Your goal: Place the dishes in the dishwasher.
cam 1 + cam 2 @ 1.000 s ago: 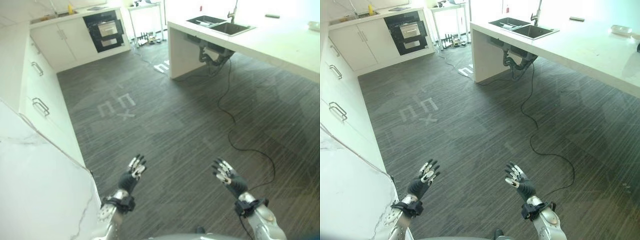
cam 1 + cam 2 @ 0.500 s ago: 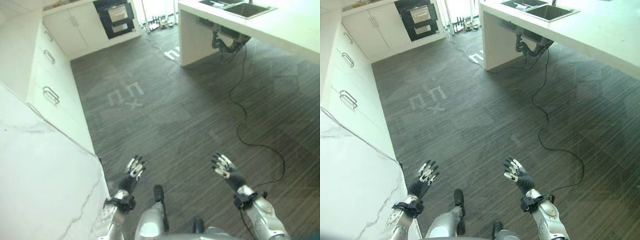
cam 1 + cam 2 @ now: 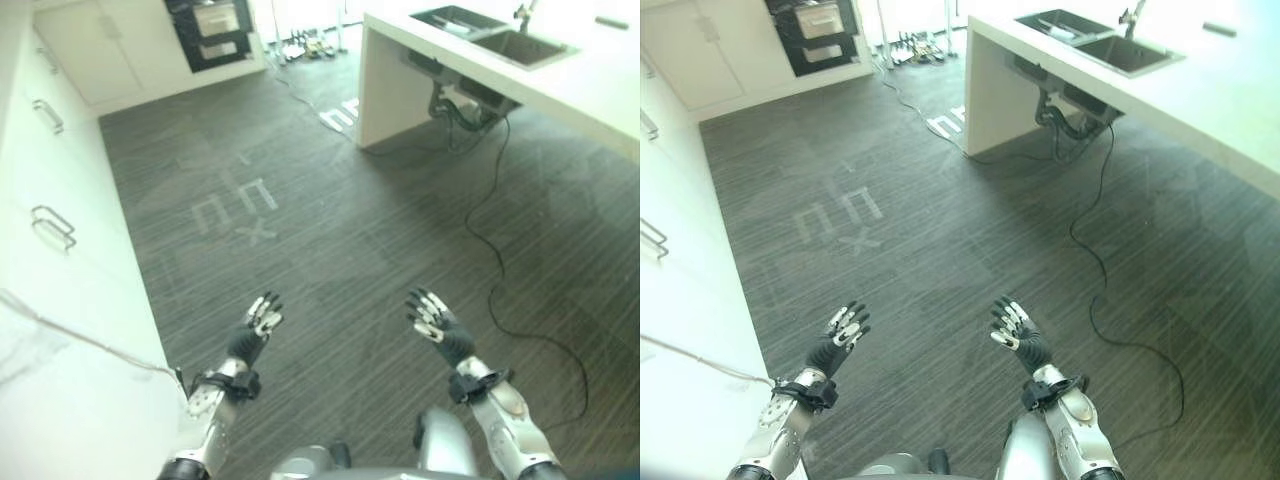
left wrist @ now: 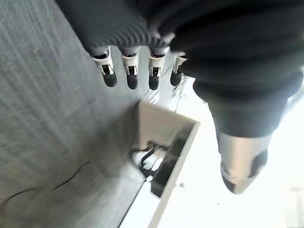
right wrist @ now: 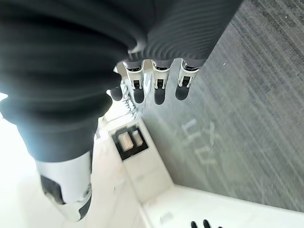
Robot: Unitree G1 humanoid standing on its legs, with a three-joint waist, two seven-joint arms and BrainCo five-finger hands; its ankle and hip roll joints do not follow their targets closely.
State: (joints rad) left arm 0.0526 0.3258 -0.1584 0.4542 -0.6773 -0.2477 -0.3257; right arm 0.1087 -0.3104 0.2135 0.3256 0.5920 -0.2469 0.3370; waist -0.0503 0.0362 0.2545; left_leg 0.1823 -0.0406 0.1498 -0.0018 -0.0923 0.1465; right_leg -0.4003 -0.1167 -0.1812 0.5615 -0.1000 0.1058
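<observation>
While both hands hang over bare dark floor (image 3: 330,250), no dish is within reach of either.

Left hand (image 3: 256,328): at 7 o'clock in the head views, fingers straight and spread, palm empty. Right hand (image 3: 436,325): at 5 o'clock, likewise extended and holding nothing; each wrist view confirms straight fingers with floor beyond.

Dishes: not identifiable. Something small lies in the sink (image 3: 490,33), at 1 o'clock on the white island counter (image 3: 590,80), too small to tell whether it is crockery.

Dishwasher: none made out with certainty. A dark built-in appliance (image 3: 218,32) sits at 11 o'clock among white cabinets (image 3: 70,50); white drawers (image 3: 45,220) run along 9 o'clock.

Handling, judged: dishes are likely rigid, smooth, breakable, and slippery if wet. Probably best taken at the rim, thumb opposing the fingers, or supported underneath with both hands; loose pinches risk a drop onto hard floor.

A black cord (image 3: 500,240) trails across the floor from under the sink.
</observation>
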